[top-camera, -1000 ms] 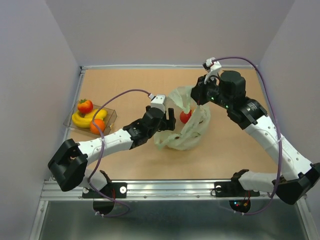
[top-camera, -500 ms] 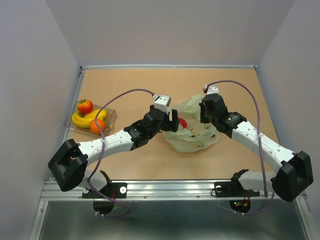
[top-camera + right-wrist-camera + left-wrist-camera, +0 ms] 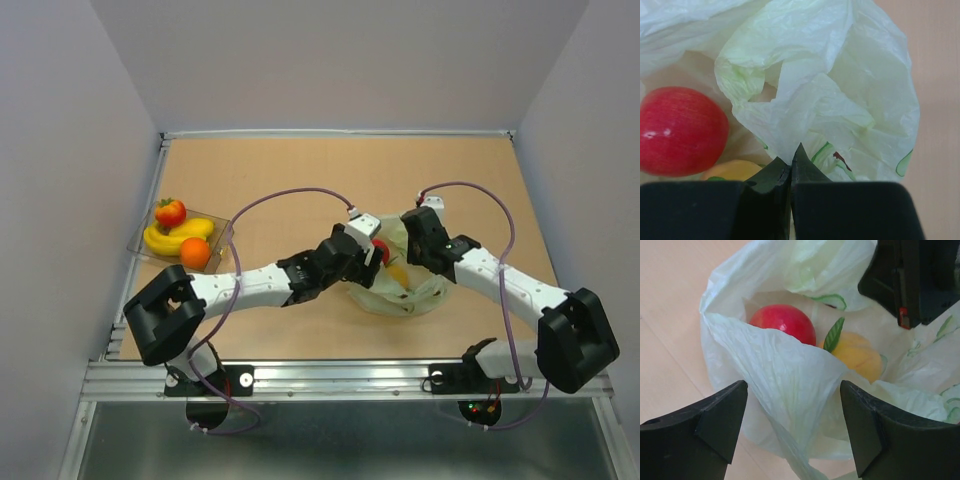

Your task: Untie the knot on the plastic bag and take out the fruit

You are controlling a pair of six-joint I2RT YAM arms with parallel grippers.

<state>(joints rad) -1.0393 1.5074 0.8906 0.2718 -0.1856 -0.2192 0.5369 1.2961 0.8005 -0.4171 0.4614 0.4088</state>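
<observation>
The pale green plastic bag (image 3: 405,292) lies slumped on the table with its mouth gaping; the knot does not show. Inside it sit a red apple (image 3: 783,322) and a yellow-orange round fruit (image 3: 857,356) with a green leaf. My left gripper (image 3: 792,425) hovers open at the bag's mouth, and a loose fold of film rises between its fingers, untouched. My right gripper (image 3: 791,160) is shut on the bag's rim on the far side, with the apple (image 3: 680,131) to its left. From above, the left gripper (image 3: 372,256) and the right gripper (image 3: 410,245) face each other across the bag.
A clear rigid box (image 3: 226,230) at the table's left edge holds a banana (image 3: 175,238), an orange fruit (image 3: 195,254) and a round red-orange fruit with a green leafy top. Grey walls close in the table on three sides. Both arms' cables arch over the middle.
The right gripper came down and nearer with the bag, which now lies slumped on the table. The left gripper moved right to the bag's mouth, still open.
</observation>
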